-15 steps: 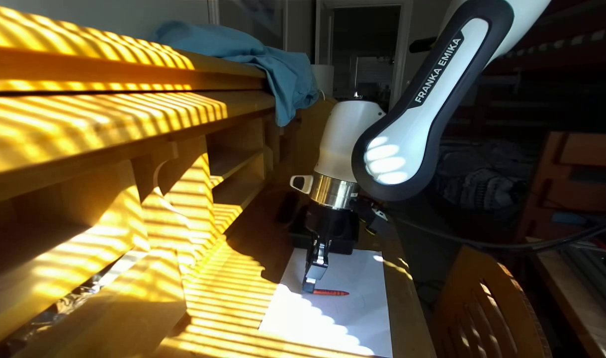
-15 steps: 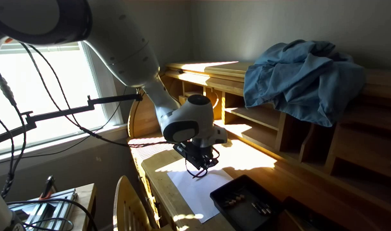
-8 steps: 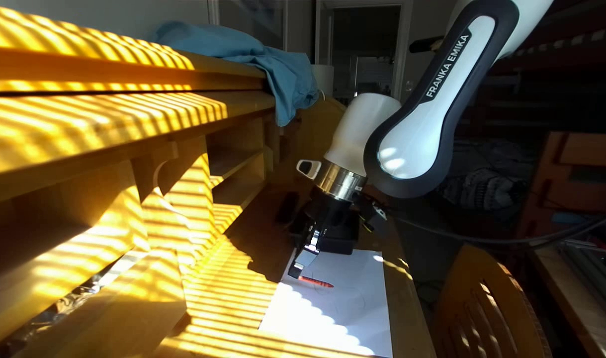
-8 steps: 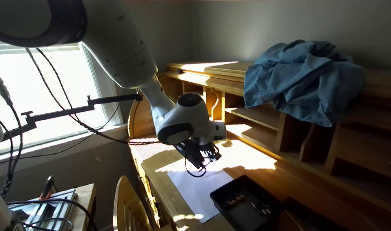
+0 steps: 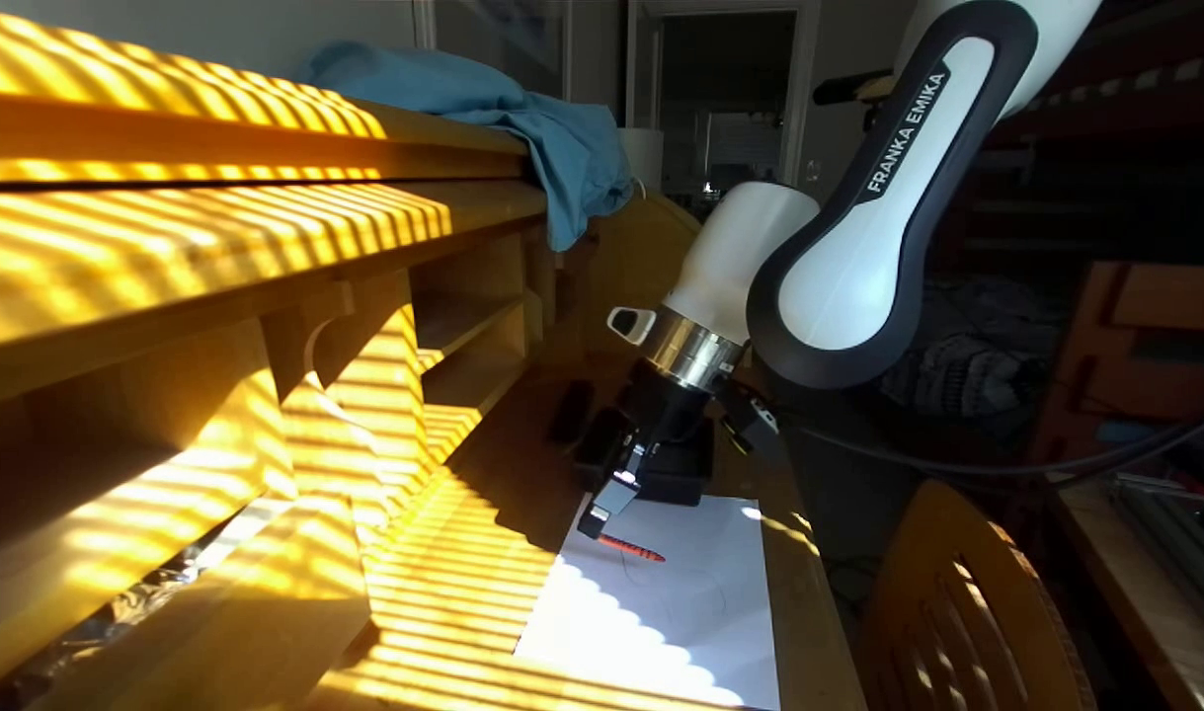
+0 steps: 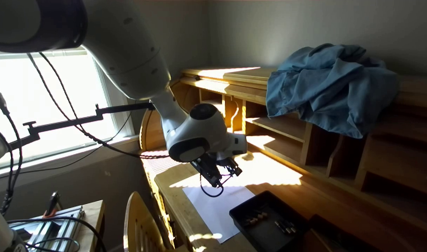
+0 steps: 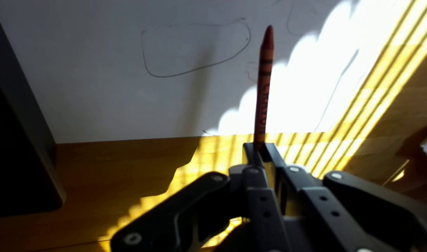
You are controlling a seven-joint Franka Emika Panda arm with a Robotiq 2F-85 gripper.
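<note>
Bright window (image 6: 31, 98) at the left of an exterior view, followed by a wooden chair (image 6: 138, 217) beside a sunlit wooden desk (image 6: 180, 206). Next along, above white paper (image 6: 213, 213) on that desk, marked with thin curved lines (image 7: 164, 76), gripper (image 7: 259, 147) with both jaws clamped tight on the blunt end of an orange-red crayon (image 7: 263, 87), tapered tip aimed outward over the sheet. Farther right, a black tray (image 6: 259, 236) with small sticks (image 6: 260, 217) inside, part-shadowed wooden cubbyholes (image 6: 280, 126), and rumpled blue cloth (image 6: 329, 87) draped from the top of the desk.
</note>
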